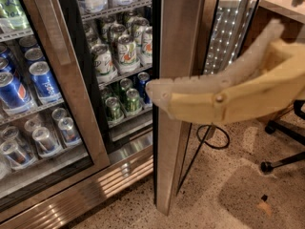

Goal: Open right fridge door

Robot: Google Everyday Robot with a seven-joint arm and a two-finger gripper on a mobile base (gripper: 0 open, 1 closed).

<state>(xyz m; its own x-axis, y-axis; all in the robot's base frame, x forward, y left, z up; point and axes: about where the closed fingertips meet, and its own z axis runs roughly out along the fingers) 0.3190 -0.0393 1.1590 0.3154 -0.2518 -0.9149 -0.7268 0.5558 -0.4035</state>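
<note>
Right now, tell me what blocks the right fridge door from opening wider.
The gripper sits at the edge of the right fridge door. Beyond it, a black cable loop and a chair base lie on the floor, possibly in its swing.
</note>
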